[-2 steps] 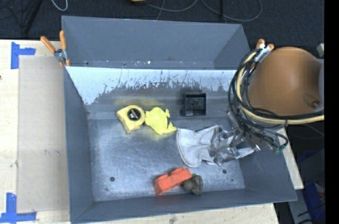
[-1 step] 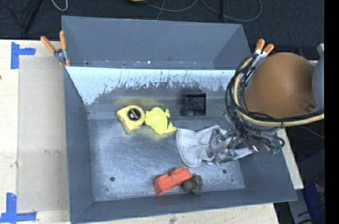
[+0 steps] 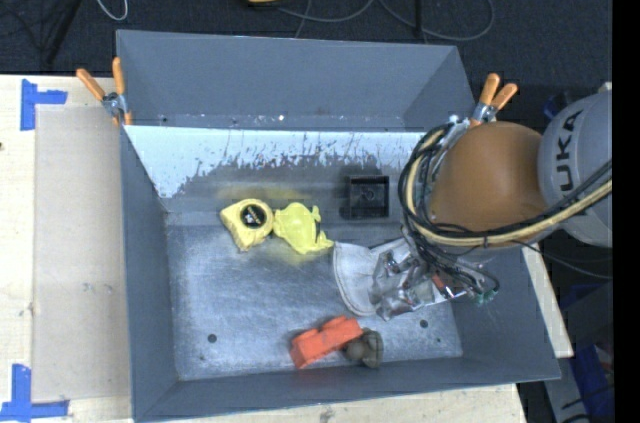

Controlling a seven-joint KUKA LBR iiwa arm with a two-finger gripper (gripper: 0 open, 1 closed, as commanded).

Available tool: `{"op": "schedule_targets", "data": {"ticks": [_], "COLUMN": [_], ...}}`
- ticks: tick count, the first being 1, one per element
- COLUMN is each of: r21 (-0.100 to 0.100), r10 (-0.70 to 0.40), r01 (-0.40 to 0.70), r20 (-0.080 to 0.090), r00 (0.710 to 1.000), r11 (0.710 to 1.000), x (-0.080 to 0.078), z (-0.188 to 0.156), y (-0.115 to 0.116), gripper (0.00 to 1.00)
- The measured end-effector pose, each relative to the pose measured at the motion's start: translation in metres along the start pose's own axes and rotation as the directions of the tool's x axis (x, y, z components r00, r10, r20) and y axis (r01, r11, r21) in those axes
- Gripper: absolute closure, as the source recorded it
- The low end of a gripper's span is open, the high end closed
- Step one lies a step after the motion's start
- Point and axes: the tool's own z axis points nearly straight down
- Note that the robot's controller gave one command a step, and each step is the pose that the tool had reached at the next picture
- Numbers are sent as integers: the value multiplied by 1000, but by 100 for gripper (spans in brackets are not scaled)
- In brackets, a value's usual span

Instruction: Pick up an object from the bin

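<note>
My gripper [image 3: 392, 296] hangs low at the right side of the bin, its metal fingers down against the right edge of a pale grey-white crumpled thing [image 3: 352, 273]. A black square block [image 3: 366, 196] lies just behind it near the back wall. An orange-red tool with a dark end [image 3: 333, 342] lies in front of the gripper, close to the bin's front wall.
A yellow tape measure [image 3: 247, 220] and a crumpled yellow-green thing [image 3: 300, 229] lie side by side at the middle left. The arm with its brown dome and cables covers the bin's right wall.
</note>
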Motion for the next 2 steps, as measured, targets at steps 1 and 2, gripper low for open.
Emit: {"op": "schedule_targets", "data": {"ticks": [1, 2], "r21": [-4, -9], "r10": [-123, -193], "r01": [123, 193], "r20": [-6, -11], "r00": [992, 981], "r11": [992, 981], "x": [-3, -13], "z": [33, -1], "y": [0, 10], "gripper": [100, 100]}}
